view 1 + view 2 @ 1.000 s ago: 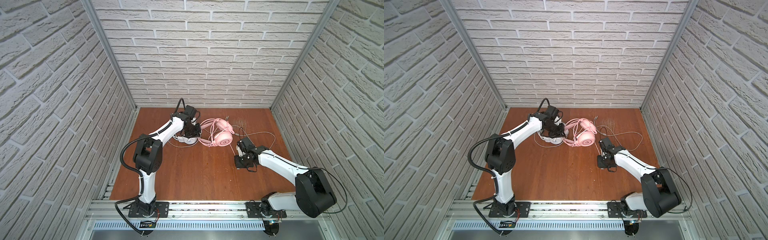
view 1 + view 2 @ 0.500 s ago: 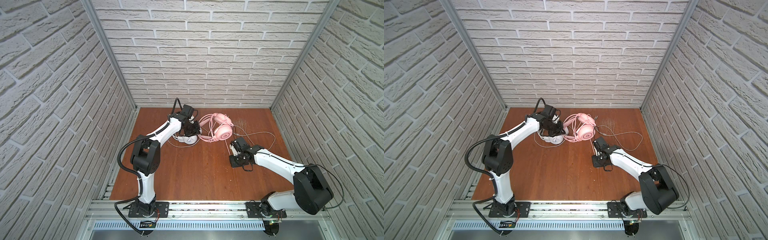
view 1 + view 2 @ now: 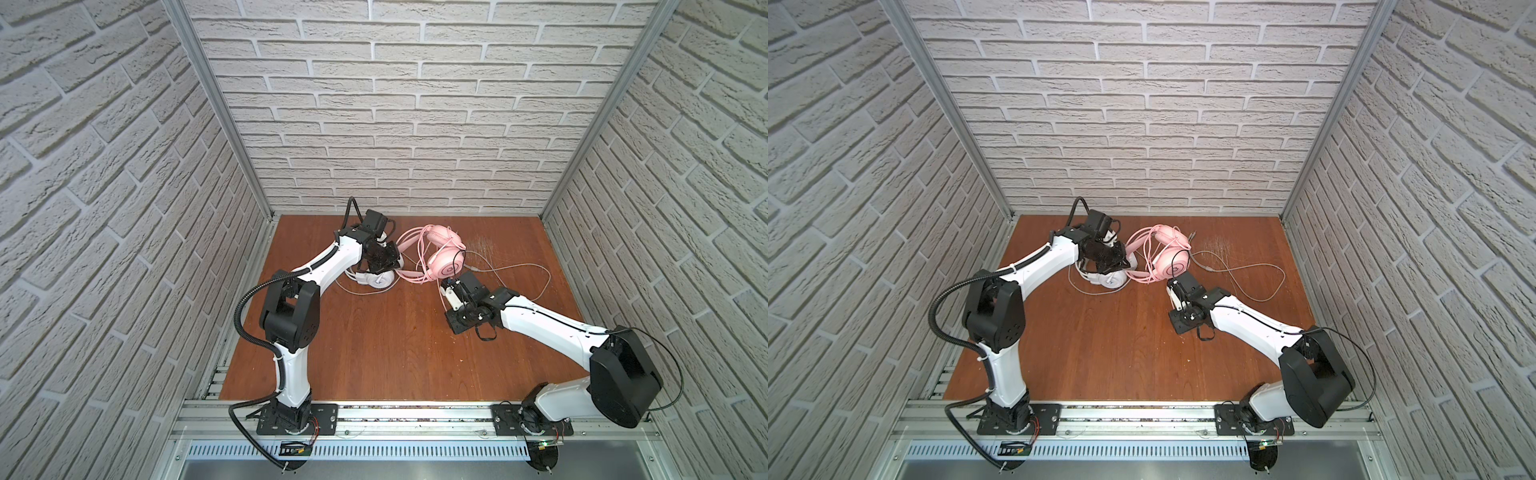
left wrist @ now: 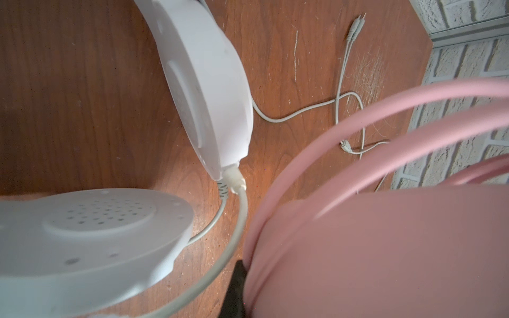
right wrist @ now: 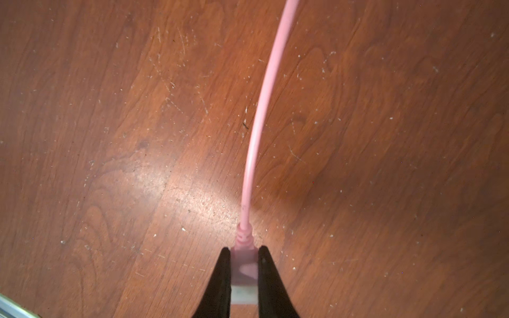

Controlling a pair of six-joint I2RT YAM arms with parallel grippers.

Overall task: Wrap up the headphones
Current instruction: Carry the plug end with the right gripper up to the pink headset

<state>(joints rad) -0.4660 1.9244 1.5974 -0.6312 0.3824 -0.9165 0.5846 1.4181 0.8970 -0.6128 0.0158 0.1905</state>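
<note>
Right gripper (image 5: 244,275) near table (image 3: 374,353) centre, jaws clamped on pink plug (image 5: 243,261); pink cord (image 5: 264,104) runs from it toward 12 o'clock. Pink headset (image 3: 446,259) at 12 o'clock of right gripper (image 3: 451,286), cups stacked, cord looped round headband. Grey cord (image 3: 519,270) trails at 3 o'clock of it. Left gripper (image 3: 384,257) at 9 o'clock of pink headset, closed; pink headband (image 4: 358,124) pressed against its finger (image 4: 237,289). White headset (image 3: 89,280) beneath it, touching pink one.
</note>
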